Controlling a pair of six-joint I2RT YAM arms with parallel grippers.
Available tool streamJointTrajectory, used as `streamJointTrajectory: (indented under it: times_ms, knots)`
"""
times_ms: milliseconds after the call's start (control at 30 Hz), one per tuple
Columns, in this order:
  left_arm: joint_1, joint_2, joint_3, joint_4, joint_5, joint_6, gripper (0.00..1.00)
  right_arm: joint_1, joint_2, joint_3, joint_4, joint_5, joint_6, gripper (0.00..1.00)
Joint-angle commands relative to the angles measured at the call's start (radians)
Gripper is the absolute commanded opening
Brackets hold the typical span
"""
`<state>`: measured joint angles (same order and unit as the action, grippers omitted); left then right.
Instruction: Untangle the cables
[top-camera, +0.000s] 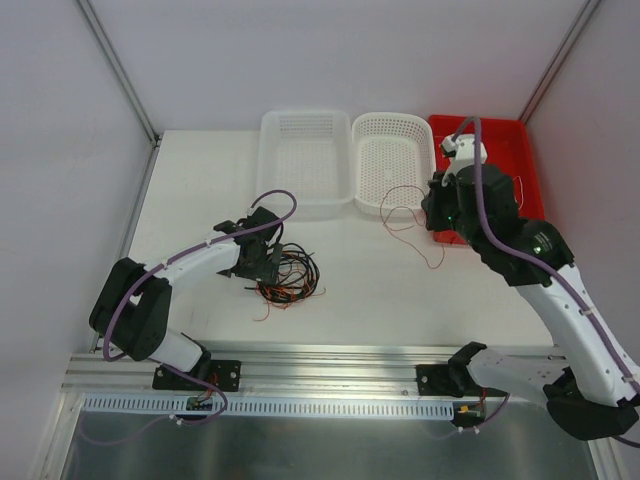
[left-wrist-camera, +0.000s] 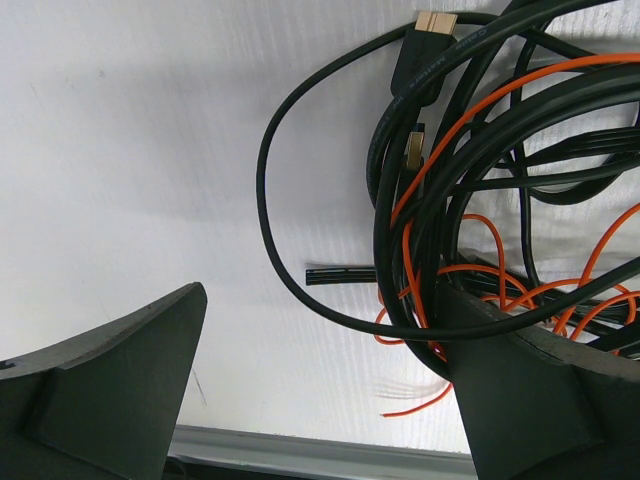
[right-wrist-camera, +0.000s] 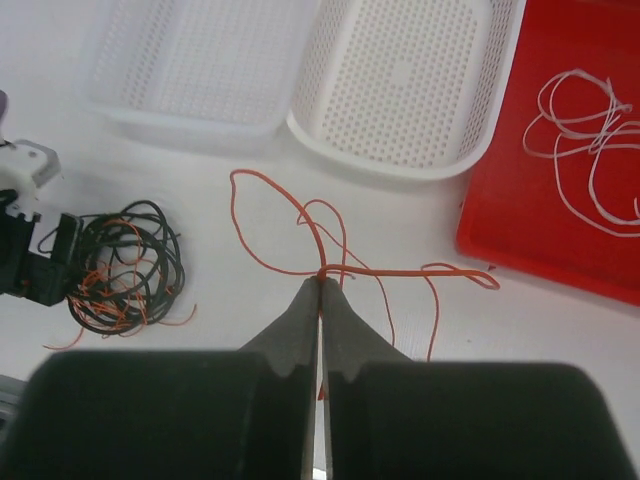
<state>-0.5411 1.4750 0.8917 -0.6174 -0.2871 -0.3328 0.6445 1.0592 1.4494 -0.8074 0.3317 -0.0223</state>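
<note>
Your right fingers (right-wrist-camera: 320, 285) are pressed fully together, pinching a single orange cable (right-wrist-camera: 268, 262) at the spot where its loops cross. That cable hangs by itself above the counter (top-camera: 200, 195), just in front of the right-hand white basket (top-camera: 395, 160) and beside the red tray (top-camera: 505, 140). It is well apart from the main tangle (top-camera: 292, 275). One of its ends curls toward the tray's near edge.

Your left fingers (top-camera: 268, 266) stand as wide as they go and hold nothing. They sit low over the counter at the left edge of the tangle. In the left wrist view, one finger is right at the rim of the bundle, with black and orange strands meeting its tip. Whether it actually presses on them I can't tell from this angle. The other finger is over bare counter, apart from the cables.

The tangle is mostly black cables (left-wrist-camera: 268, 190) coiled in overlapping rings, with thin orange strands (left-wrist-camera: 480, 110) threaded through them. A black plug with a gold-coloured end (left-wrist-camera: 435, 22) lies at the far side of the coil in that wrist view, and a second sits just below it.

A white cable (right-wrist-camera: 585, 130) lies in loose loops inside the red tray. The left-hand white basket (top-camera: 305, 150) stands just beside the other one at the back of the counter.
</note>
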Motion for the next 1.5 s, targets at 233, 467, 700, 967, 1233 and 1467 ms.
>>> streamJointTrajectory:
  times_ms: [233,467,700,967,1233,1467]
  knots:
    - [0.007,-0.159,0.006,0.011,-0.001,0.005,0.99,-0.08,0.079,0.186,0.147,-0.017,-0.131,0.01]
    - [0.007,-0.485,-0.114,0.16,0.009,0.037,0.99,-0.173,0.208,0.235,0.33,-0.039,-0.114,0.01]
    - [0.009,-0.67,-0.166,0.245,-0.023,0.054,0.99,-0.256,0.425,0.344,0.494,-0.04,-0.119,0.01]
    - [0.007,-0.644,-0.157,0.246,0.003,0.048,0.99,-0.309,0.717,0.417,0.635,0.035,-0.09,0.01]
    - [0.007,-0.633,-0.16,0.248,-0.003,0.049,0.99,-0.345,1.031,0.549,0.555,-0.006,0.001,0.02]
    - [0.007,-0.605,-0.154,0.246,0.011,0.052,0.99,-0.355,1.075,0.531,0.412,-0.103,0.018,0.46]
